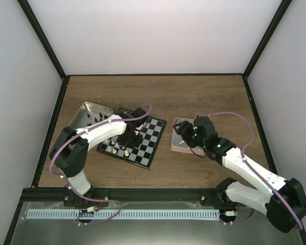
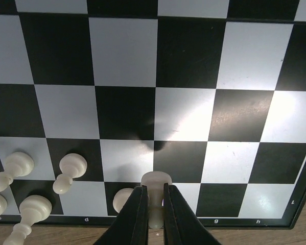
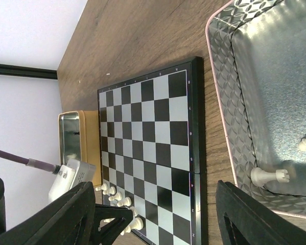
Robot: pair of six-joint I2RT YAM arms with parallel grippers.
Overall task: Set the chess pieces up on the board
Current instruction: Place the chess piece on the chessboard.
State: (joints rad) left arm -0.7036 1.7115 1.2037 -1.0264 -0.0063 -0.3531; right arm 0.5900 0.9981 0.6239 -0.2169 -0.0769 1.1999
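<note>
Chess piece (image 2: 156,178) base visible | left hand (image 2: 155,193) clamps it | right hand (image 3: 158,214) spread, empty

1. The board (image 3: 153,148) lies at centre, white chess pieces (image 3: 117,196) clustered at its 7 o'clock corner.
2. At 3 o'clock, a pink-rimmed tin (image 3: 224,76) holds a fallen white piece (image 3: 267,176).
3. A gold-sided tin (image 3: 86,148) sits at 9 o'clock.
</note>
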